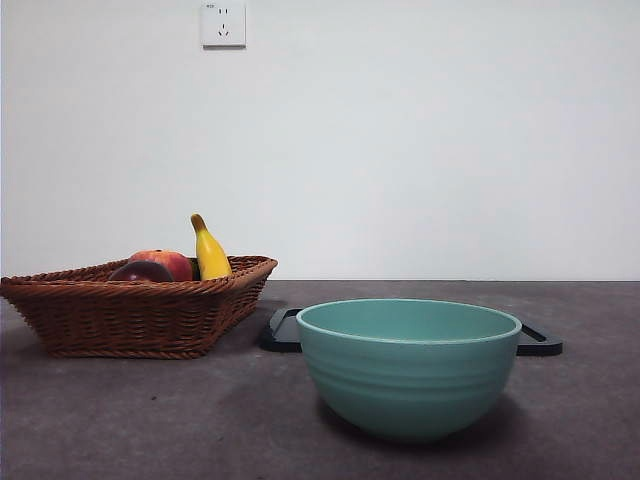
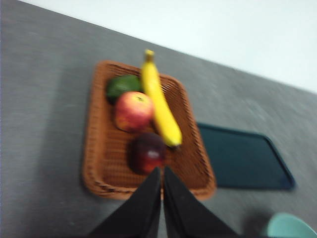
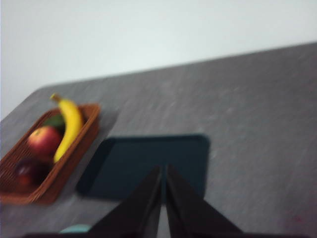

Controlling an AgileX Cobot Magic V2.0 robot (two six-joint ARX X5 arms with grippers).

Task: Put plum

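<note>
The left gripper (image 2: 162, 173) hangs in the air short of the wicker basket (image 2: 99, 183), its 2 jaws pressed together and empty. Beyond its tips lies the plum (image 2: 147, 152) — in the basket, with a red-orange apple (image 2: 132, 110), a banana (image 2: 159, 101) and a green item (image 2: 123, 86) farther on. The right gripper (image 3: 163, 173), jaws likewise together, hovers short of the dark tray (image 3: 148, 163); a teal bowl (image 1: 408, 365) stands nearby.

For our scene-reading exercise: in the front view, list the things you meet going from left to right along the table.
Wicker basket → plum → red-orange fruit → banana → dark tray → green bowl.
</note>
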